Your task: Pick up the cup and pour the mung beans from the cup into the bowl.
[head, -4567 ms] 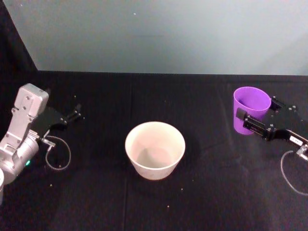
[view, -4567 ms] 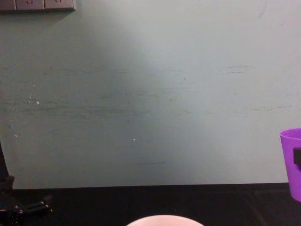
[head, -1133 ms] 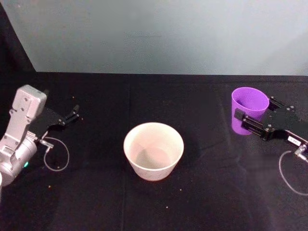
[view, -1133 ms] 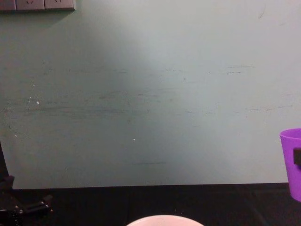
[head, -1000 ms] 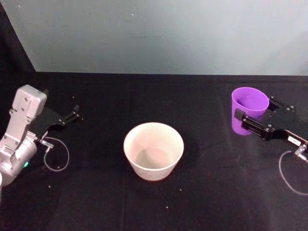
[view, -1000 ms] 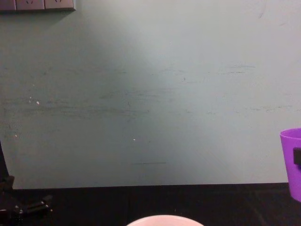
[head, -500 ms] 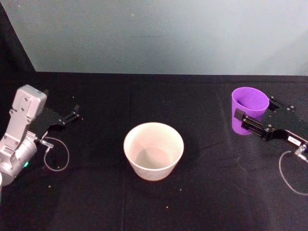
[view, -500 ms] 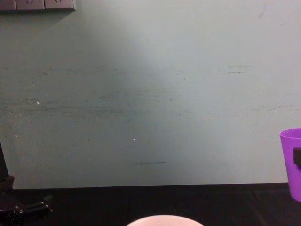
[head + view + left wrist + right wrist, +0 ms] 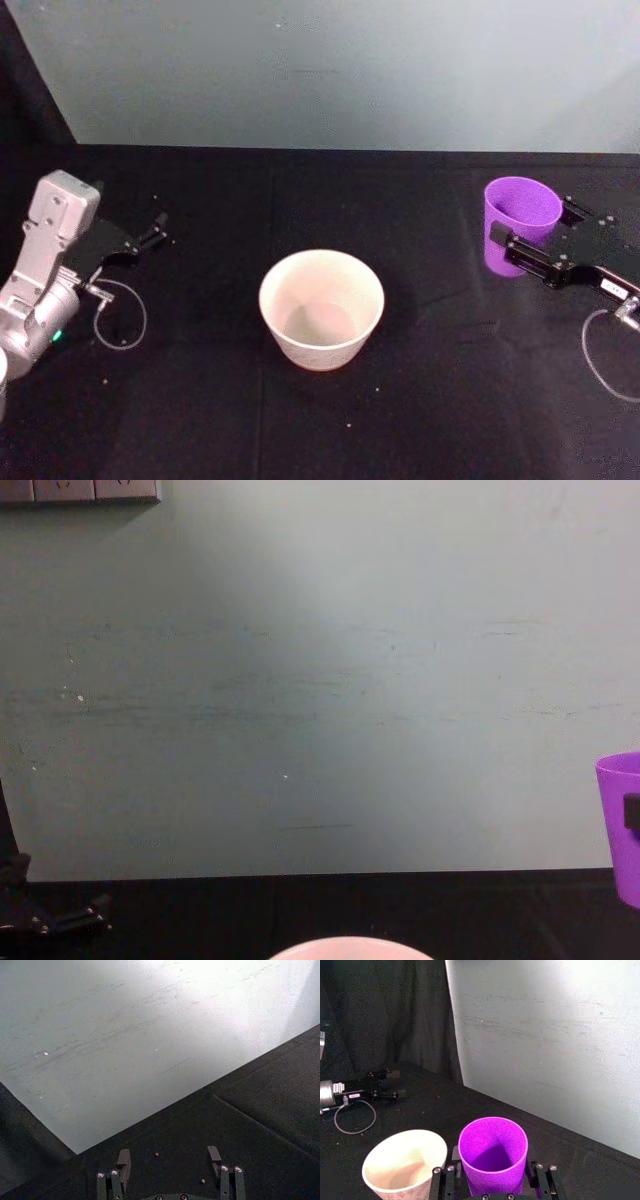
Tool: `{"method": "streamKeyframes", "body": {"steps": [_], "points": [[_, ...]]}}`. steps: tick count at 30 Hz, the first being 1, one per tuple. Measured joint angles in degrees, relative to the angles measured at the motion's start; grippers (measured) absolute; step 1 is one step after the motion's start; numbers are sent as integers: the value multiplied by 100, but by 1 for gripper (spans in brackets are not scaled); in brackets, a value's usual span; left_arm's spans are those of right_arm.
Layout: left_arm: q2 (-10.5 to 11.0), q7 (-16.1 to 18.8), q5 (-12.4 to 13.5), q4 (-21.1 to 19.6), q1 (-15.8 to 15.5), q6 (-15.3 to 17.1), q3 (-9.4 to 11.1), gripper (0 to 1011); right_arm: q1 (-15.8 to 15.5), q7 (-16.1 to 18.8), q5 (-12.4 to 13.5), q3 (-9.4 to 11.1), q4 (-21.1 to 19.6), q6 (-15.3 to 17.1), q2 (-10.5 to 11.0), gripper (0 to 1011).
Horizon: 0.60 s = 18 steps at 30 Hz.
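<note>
1. A black-clothed table [image 9: 420,420] carries the bowl [image 9: 322,310], which stands near its middle, upright, with a pale, smooth inside.
2. Behind the bowl the cloth ends at a pale grey-green wall [image 9: 360,70] marked with faint horizontal scuffs. A black curtain [image 9: 385,1015] hangs to the bowl's far left.
3. In the chest view, white socket plates [image 9: 80,489] sit on the wall high up and left of the bowl.
4. Small pale specks [image 9: 348,425] dot the cloth in front of the bowl.
5. The cup [image 9: 520,225] is upright, well apart from the bowl on its right and a little farther back. Its base is clear of the cloth.
6. The right gripper [image 9: 533,225] is at the cup, with a finger pressed against each side of the purple wall, clasping it below the rim.
7. The left gripper [image 9: 155,230] is parked well to the bowl's left and slightly behind it, its fingers spread wide with nothing between them.
8. A thin cable loop [image 9: 120,320] hangs in the air to the left of the bowl, under the left arm.
9. A white tag [image 9: 612,287] on the right arm, right of the bowl, carries marks too small to read. No other writing can be made out.
</note>
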Motion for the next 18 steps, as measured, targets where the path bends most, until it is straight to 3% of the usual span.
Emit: {"method": "streamKeyframes", "body": {"steps": [18], "points": [[0, 0, 0, 0, 0, 0, 0, 1000, 0, 0, 0, 0, 0, 0, 0, 729]]}}
